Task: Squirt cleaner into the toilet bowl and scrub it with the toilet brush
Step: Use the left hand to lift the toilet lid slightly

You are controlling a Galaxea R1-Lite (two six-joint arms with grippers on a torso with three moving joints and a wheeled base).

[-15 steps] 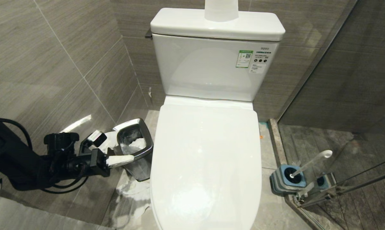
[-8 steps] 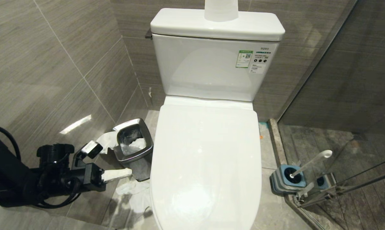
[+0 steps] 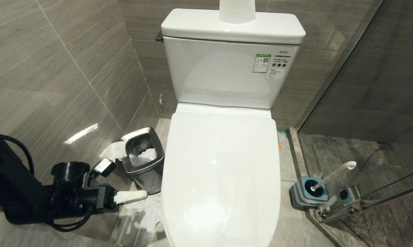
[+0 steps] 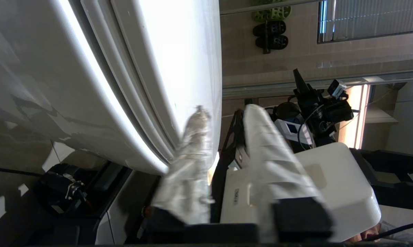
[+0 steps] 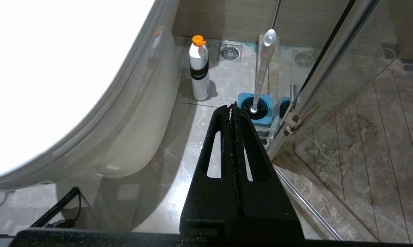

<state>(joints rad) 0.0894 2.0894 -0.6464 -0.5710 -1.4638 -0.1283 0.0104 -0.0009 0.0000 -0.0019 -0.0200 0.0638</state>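
The toilet bowl (image 3: 223, 178) is covered by its shut white lid, so its inside and any cleaner are hidden. My left gripper (image 3: 145, 195) is low at the bowl's left side, beside the lid's edge (image 4: 151, 103). It is open, its white-wrapped fingers (image 4: 264, 151) apart with nothing held. The toilet brush (image 3: 333, 176) leans in its blue-and-grey holder (image 3: 307, 193) on the floor to the right. My right gripper (image 5: 231, 104) hangs shut and empty above the floor, just short of that holder (image 5: 259, 111) and the brush handle (image 5: 263, 68).
A steel waste bin (image 3: 143, 157) full of tissue stands left of the bowl, with more tissue (image 3: 144, 206) on the floor below it. A white bottle with an orange cap (image 5: 199, 68) stands by the bowl's base. A glass shower door (image 3: 381, 103) closes the right side.
My left gripper has moved from beside the bin down along the bowl's left side toward its front. Its fingers, shut before, have parted. The right arm has not moved.
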